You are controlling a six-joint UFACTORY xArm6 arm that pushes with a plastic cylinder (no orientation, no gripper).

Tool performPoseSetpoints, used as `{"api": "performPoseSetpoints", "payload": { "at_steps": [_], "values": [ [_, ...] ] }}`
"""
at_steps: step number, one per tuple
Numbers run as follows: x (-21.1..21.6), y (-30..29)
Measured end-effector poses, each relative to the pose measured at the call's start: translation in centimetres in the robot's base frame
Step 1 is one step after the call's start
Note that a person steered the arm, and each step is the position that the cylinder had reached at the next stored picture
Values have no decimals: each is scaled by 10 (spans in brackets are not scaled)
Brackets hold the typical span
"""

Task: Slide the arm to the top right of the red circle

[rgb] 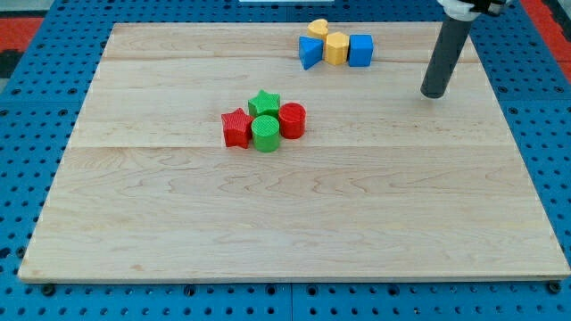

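The red circle block [293, 119] sits near the middle of the wooden board [294, 223], at the right end of a tight cluster. A green star [264, 102] touches it on its upper left, a green circle [265, 134] on its lower left, and a red star [236, 128] lies at the cluster's left. My tip [434, 93] is on the board far to the right of the red circle and a little higher in the view. It touches no block.
A second cluster lies near the view's top: a yellow block [318, 28], a yellow cylinder [335, 48], a blue triangular block [310, 53] and a blue cube [360, 50]. Blue pegboard [36, 107] surrounds the board.
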State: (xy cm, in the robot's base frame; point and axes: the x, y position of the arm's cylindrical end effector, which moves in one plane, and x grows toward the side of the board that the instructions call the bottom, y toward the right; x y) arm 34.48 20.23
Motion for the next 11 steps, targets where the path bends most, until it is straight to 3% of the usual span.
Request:
{"api": "performPoseSetpoints", "payload": {
  "at_steps": [3, 5, 7, 10, 11],
  "values": [
    [1, 0],
    [32, -24],
    [34, -36],
    [6, -148],
    [0, -61]
  ]
}}
